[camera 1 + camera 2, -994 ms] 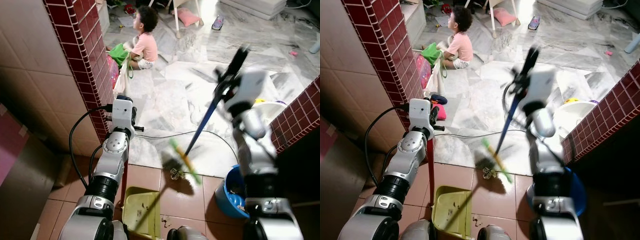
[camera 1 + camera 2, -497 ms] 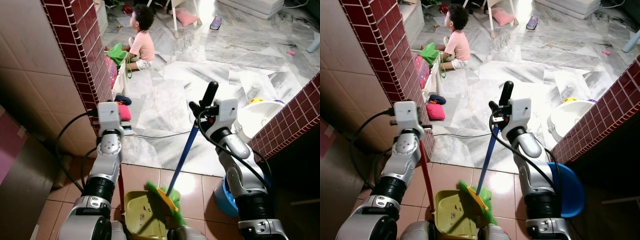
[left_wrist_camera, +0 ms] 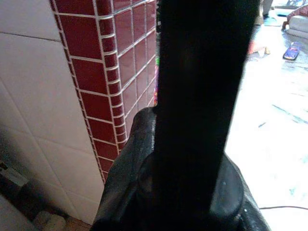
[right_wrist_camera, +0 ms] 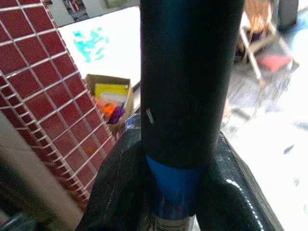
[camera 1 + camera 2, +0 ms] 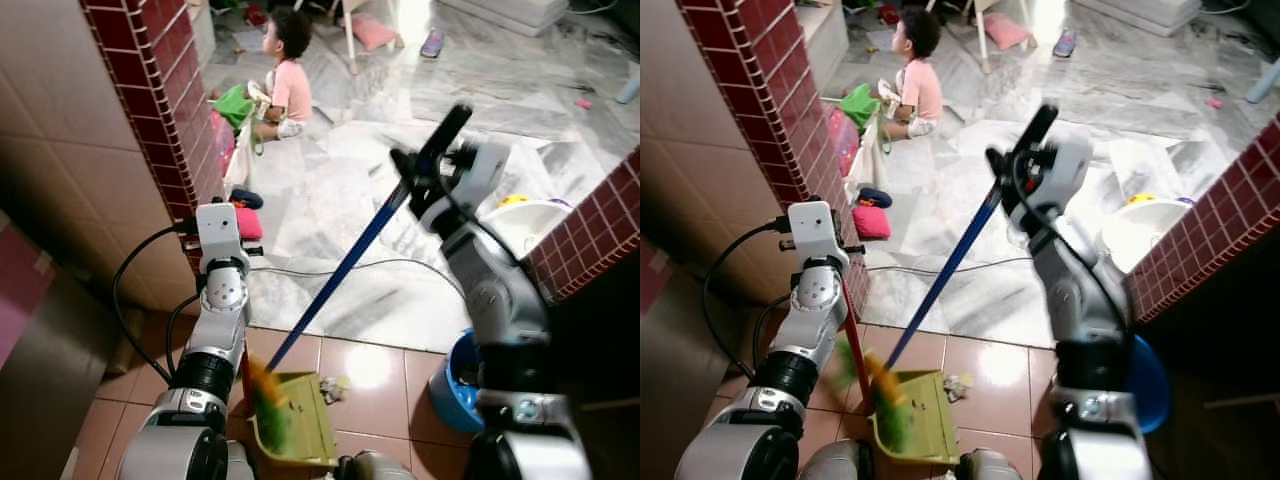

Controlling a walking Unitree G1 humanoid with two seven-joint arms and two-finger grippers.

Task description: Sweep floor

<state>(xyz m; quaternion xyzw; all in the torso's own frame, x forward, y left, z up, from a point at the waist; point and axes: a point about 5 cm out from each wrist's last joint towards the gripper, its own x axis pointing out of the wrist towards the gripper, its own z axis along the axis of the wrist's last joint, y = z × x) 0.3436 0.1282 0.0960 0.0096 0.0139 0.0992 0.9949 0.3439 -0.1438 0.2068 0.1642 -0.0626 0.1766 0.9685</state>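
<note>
Broom (image 5: 340, 268) slants from my right fingers (image 5: 425, 170) clamped on its handle, upper right, down-left to its bristles over the dustpan (image 5: 300, 420), whose red handle my left fingers (image 5: 225, 222) grip.

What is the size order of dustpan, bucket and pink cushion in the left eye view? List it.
1. Dustpan.
2. Bucket, partly hidden behind the right arm, so unsure.
3. Cushion, farther off.

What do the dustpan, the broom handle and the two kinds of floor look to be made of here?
The yellow-green dustpan looks like matte moulded plastic, going by its even colour and thin rim. The blue broom handle is smooth and slightly glossy, perhaps coated metal or plastic; the pictures leave that open. The near floor looks like glazed terracotta tile, with grout lines and a bright glare spot. The far floor looks like polished grey-veined marble.
</note>
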